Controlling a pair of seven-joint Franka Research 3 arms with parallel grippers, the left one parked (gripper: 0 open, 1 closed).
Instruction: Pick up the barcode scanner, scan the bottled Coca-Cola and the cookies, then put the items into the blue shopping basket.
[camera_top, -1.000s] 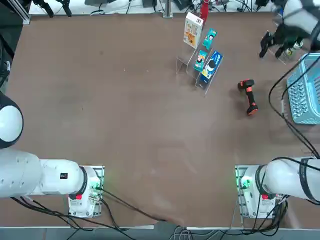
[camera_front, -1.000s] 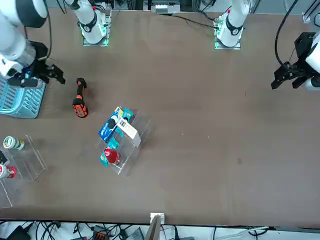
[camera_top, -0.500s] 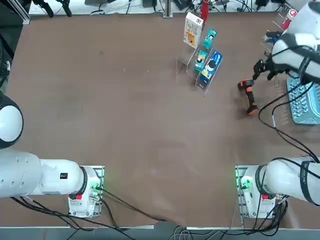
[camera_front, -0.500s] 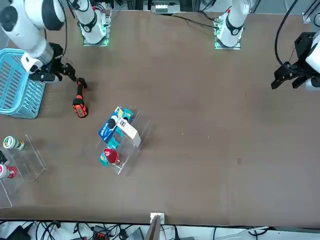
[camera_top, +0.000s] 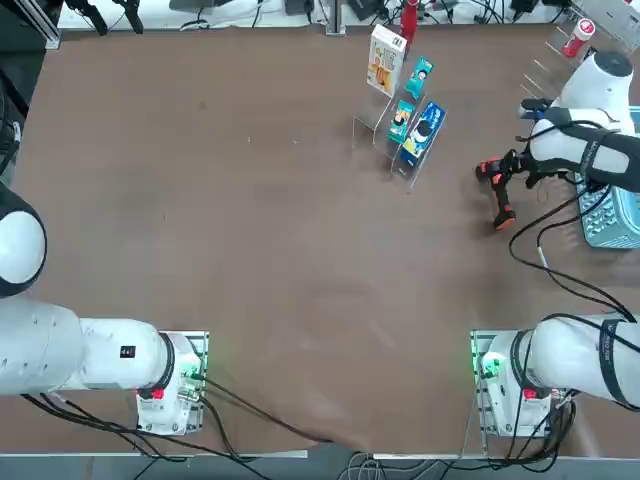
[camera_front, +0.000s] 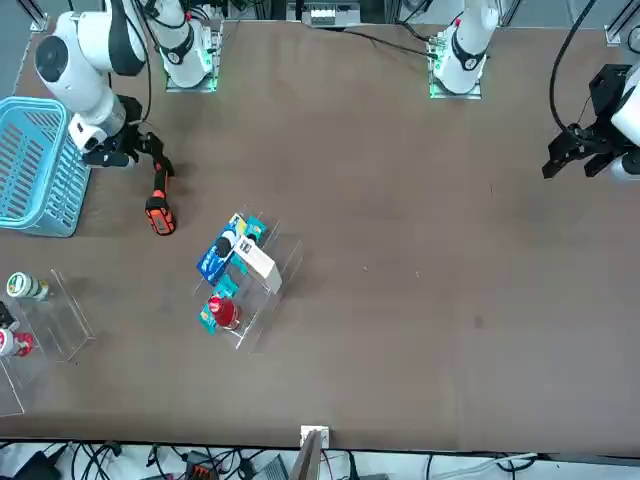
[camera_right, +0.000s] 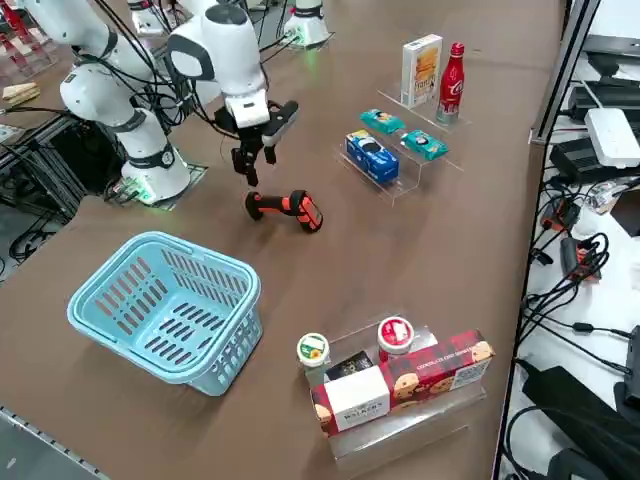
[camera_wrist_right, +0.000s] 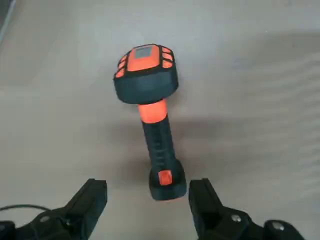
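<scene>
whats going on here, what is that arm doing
The right arm's hand hangs open just above the barcode scanner, which lies on the table, not yet gripped. The bottled Coca-Cola and the cookies stand on a clear rack. The blue shopping basket sits nearby with nothing in it.

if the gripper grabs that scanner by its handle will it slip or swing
The barcode scanner lies flat and looks rigid, so it probably won't flex. Its ribbed handle likely grips well. The bulky head may tip it downward. The open right gripper hangs over the handle end.
</scene>
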